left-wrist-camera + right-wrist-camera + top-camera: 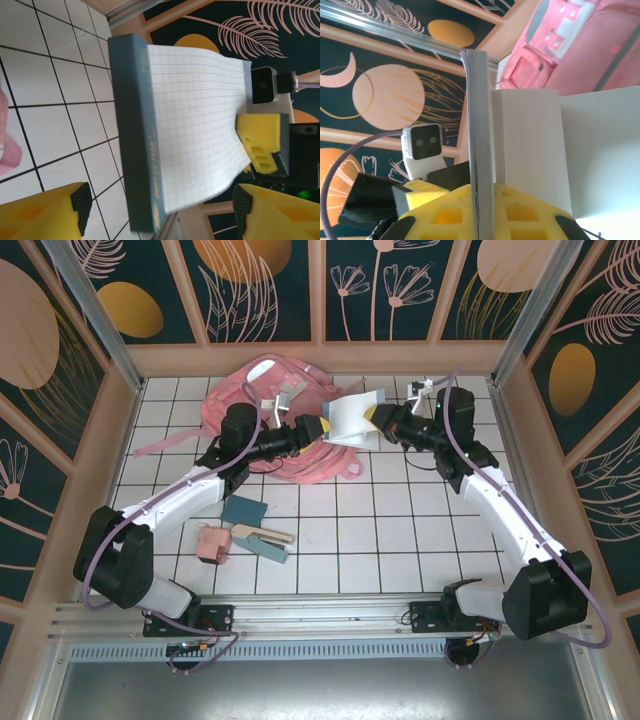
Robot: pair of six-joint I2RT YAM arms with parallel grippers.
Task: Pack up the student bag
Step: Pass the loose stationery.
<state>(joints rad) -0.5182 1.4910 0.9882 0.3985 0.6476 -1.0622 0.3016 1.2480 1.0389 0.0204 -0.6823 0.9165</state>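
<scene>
**Notebook pinched in my right claw, left claw wide beside it**

My right claw (378,421) is closed on a notebook (348,417) and holds it in the air above the white tiled table (400,530). From my right wrist I see the book edge-on. It rises from between my two yellow fingers (440,215), which press it from both sides, and a white page falls away to the right. It has a dark teal cover and white squared pages.

My left claw (320,427) faces the notebook from the other side, jaws spread wide and holding nothing. From my left wrist, the teal spine runs down toward the gap between my black-tipped yellow fingers (47,215). I cannot tell whether either tip touches the book. On its far edge, one yellow finger of the right claw bites the bent pages.

The student bag (262,390) lies slumped on the far part of the table, left of centre, near the back wall. It is pink with pale strips, and its straps trail across the tiles. My left forearm reaches over it. Seen from above, the notebook hangs at the bag's right edge.

On the tiles nearer my left base lie a flat teal piece (243,510), a small pink thing (211,545) and a long tan and teal piece (266,538). All three lie well apart from the bag.
</scene>
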